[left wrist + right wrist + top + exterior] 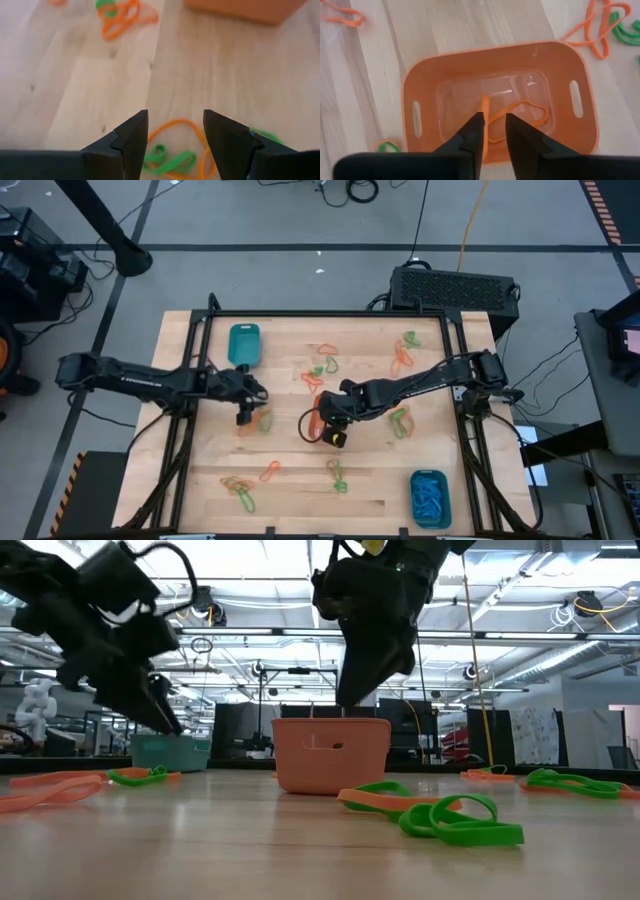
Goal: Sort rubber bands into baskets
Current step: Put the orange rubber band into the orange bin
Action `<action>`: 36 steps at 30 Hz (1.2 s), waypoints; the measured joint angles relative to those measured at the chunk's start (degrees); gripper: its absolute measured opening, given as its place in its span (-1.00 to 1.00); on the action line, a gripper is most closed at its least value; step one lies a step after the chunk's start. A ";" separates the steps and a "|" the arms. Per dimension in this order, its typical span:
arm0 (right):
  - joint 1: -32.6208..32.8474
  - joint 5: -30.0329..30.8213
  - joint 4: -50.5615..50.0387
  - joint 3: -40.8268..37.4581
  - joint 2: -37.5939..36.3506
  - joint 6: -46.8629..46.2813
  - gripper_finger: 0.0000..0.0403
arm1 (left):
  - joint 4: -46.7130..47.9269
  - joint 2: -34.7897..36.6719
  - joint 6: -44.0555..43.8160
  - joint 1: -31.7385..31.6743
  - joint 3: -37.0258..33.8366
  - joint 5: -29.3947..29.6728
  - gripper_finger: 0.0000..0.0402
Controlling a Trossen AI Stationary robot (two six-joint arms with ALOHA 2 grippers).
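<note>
Looking at your right gripper, it hangs straight above the orange basket in the middle of the surface, and its fingers stand a little apart with an orange rubber band lying in the basket's bottom right under them. One end of that band runs up between the fingertips, so I honestly can't tell if it has dropped free or is snagged on a finger. To me this reads as the drop-off step for an orange band.

Your left gripper sits low over a small orange-and-green tangle on the left half of the surface, fingers wide apart and holding nothing. One orange loop lies right between the fingertips with a green one tangled up against it.

Where the rest is: one teal basket sits at the far left of the surface, the other teal basket at the near right corner with blue bands piled in it. Loose orange and green bands are scattered all over, so you're nowhere near done.

Next move, my guess: lift the right arm clear and check the band stays in the basket, then go for another. On the left you'll want to pinch only one colour out of that tangle, which looks fiddly.
</note>
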State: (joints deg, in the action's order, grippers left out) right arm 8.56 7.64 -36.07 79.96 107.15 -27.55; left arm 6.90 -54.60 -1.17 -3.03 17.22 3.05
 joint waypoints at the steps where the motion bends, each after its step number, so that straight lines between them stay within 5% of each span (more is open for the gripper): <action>1: 0.00 0.00 -0.08 0.00 0.00 0.00 -0.60 | 0.34 -1.18 0.09 -0.02 0.26 0.26 -0.01; 9: 0.00 0.02 -0.29 0.00 -0.02 0.68 -0.38 | -1.88 -9.61 1.93 -1.37 3.25 4.55 -0.01; 22: 0.01 0.06 -0.44 0.00 -0.02 2.14 -0.30 | -4.42 -18.96 3.76 -4.87 3.34 -0.04 -0.04; 26: -0.01 0.12 -0.42 -0.02 -0.04 3.32 -0.30 | -5.14 -19.03 5.74 -4.94 3.28 -2.90 -0.30; 31: -0.01 0.13 0.49 -0.04 -0.04 3.43 -0.30 | -5.13 -19.05 6.86 -4.83 3.25 -4.36 -0.88; 36: -0.01 0.13 5.23 -0.07 -0.09 5.39 -0.30 | -5.23 -18.24 8.11 -4.85 3.83 -2.12 -0.97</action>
State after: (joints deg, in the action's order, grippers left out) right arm 8.56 7.77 -30.84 79.90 107.07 -22.16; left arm 1.67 -72.84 6.94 -7.88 21.04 0.93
